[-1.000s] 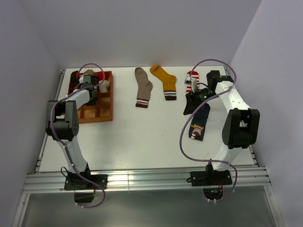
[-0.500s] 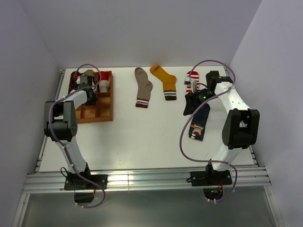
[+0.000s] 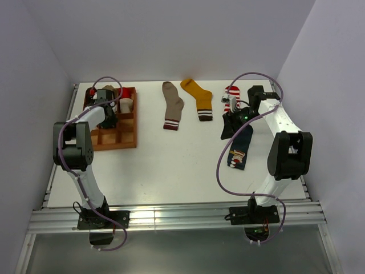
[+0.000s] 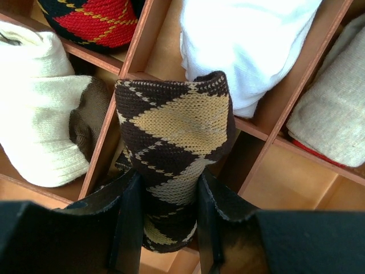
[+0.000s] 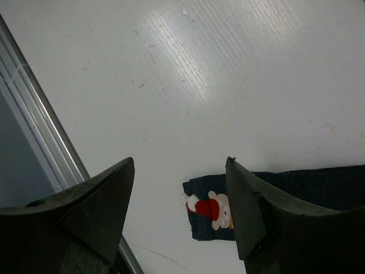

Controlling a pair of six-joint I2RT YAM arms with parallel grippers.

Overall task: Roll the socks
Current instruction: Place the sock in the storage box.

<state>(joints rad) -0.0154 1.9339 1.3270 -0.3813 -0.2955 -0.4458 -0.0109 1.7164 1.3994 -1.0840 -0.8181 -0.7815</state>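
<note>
My left gripper is shut on a rolled brown argyle sock and holds it among the cells of the wooden grid tray; in the top view the left gripper is over the tray's back part. My right gripper is open and empty, above the table beside the flat navy cartoon sock. The sock's cartoon end shows between the right gripper's open fingers. A taupe sock, a mustard sock and a red-white striped sock lie flat at the back.
The tray holds rolled socks: cream-and-brown, red argyle, white, beige. Thin wooden dividers separate the cells. The table's metal edge rail is near my right gripper. Walls close in left, right and back.
My left gripper has shifted slightly to the front with the argyle sock in it, and the tray has moved with it. The right arm has not moved.
</note>
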